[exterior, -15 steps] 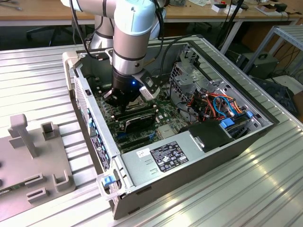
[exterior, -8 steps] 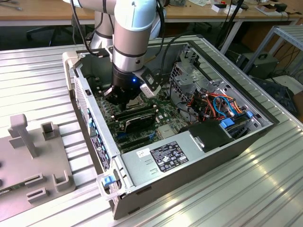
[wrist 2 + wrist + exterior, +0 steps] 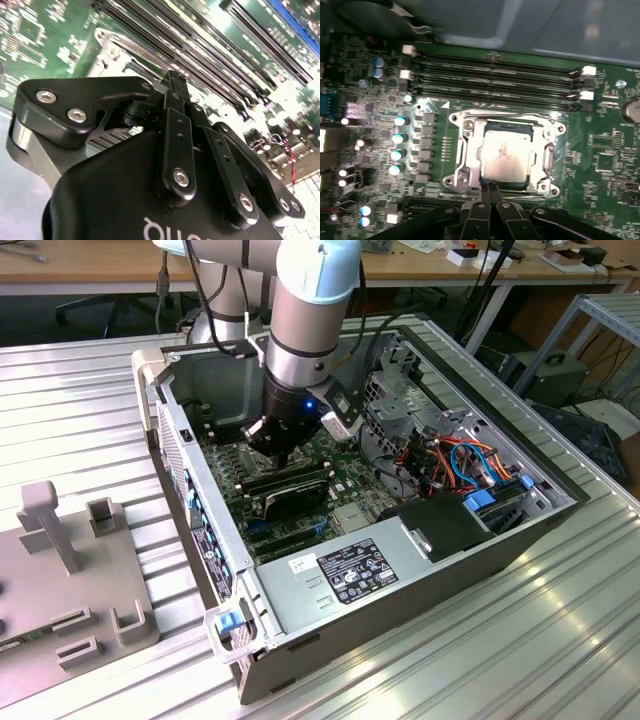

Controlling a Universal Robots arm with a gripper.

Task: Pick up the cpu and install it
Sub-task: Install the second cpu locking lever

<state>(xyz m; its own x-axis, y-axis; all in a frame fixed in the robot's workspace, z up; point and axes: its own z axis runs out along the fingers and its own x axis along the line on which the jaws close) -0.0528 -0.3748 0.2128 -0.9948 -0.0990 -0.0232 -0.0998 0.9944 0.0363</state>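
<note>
Ribbed metal tabletop up front, open computer case on it. Arm reaches down inside, pincer pressed together, tips right at the near edge of the cpu. Cpu sits flat in its socket frame on the green board. Memory slots beyond, case walls close around.

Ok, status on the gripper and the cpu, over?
Gripper shut, empty, at the socket's edge. Small square silver-grey cpu seated in the hinged metal socket frame. Nothing in the way.
</note>
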